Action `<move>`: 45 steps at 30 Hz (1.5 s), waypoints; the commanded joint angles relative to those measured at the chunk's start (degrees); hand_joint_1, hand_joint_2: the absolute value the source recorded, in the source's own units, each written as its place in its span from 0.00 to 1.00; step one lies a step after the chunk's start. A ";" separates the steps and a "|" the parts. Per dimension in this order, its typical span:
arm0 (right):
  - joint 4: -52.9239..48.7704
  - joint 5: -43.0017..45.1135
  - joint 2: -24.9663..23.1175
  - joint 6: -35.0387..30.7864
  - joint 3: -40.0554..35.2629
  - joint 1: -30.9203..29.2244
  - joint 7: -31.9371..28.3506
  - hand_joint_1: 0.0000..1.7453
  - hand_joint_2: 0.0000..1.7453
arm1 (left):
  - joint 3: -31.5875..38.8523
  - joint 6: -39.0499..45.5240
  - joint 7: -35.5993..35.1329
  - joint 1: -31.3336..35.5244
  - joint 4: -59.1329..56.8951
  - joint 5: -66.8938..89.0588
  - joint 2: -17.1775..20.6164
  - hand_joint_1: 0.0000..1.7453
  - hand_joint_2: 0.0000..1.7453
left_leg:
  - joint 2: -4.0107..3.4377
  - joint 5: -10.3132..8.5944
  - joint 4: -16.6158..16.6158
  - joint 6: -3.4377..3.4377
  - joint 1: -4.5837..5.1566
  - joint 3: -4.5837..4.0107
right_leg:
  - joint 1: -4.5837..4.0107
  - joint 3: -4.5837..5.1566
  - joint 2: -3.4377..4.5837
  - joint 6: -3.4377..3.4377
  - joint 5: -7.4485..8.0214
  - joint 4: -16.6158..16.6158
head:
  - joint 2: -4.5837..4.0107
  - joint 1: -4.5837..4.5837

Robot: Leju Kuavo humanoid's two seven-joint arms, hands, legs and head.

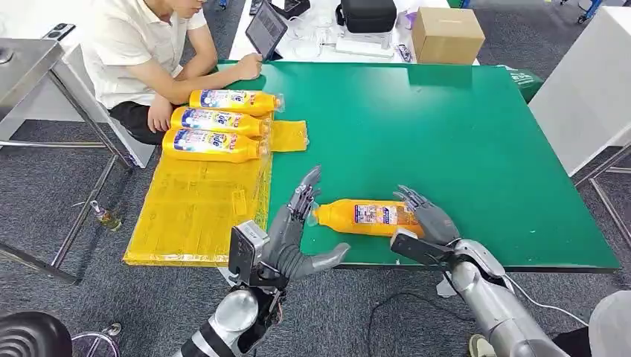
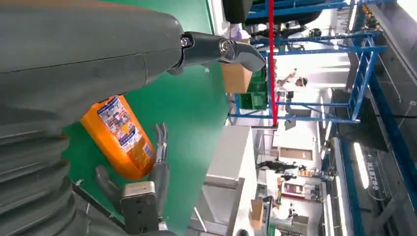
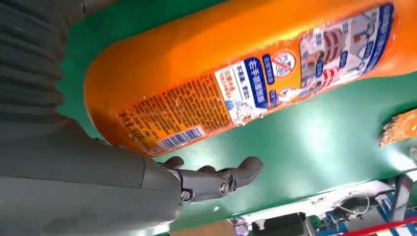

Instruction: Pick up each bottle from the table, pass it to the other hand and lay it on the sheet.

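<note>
Orange plastic bottle with a blue-and-white label (image 1: 368, 217) lies on its side near the front edge of the green surface (image 1: 461, 141). Right hand (image 1: 424, 220) sits at its base, fingers (image 1: 414, 199) open around it, not yet touching it. Left hand (image 1: 296, 234) is released, fingers spread by the cap. Three similar orange bottles (image 1: 219, 123) lie on the yellow plastic sheet (image 1: 195, 208).

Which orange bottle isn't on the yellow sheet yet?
The orange bottle lying alone on the green table between the robot's left hand and right hand. The other three bottles lie together on the yellow sheet.
</note>
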State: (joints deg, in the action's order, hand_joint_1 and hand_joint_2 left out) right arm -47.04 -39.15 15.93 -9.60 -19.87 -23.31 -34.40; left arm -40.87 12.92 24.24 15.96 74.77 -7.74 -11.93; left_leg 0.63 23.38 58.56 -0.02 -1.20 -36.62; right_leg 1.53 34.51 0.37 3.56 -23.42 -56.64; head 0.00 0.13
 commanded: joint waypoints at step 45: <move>13.60 3.36 -3.47 2.28 -1.28 -5.60 5.55 1.00 1.00 | -0.54 -1.17 -1.17 2.46 -5.61 -2.40 0.27 0.00 1.00 | -0.10 0.05 -0.07 -0.03 -0.05 0.19 | -0.08 -0.18 0.02 -0.14 -0.01 0.10 | 0.00 0.00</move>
State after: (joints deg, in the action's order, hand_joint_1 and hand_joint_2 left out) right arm -36.52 -37.61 16.59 -6.67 -23.93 -29.84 -27.93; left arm -40.85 11.82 23.06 16.23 72.94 -9.73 -12.00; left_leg 0.60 23.37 58.56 -0.02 -1.21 -36.63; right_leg 1.51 34.53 0.37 3.56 -23.42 -56.64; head 0.00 0.13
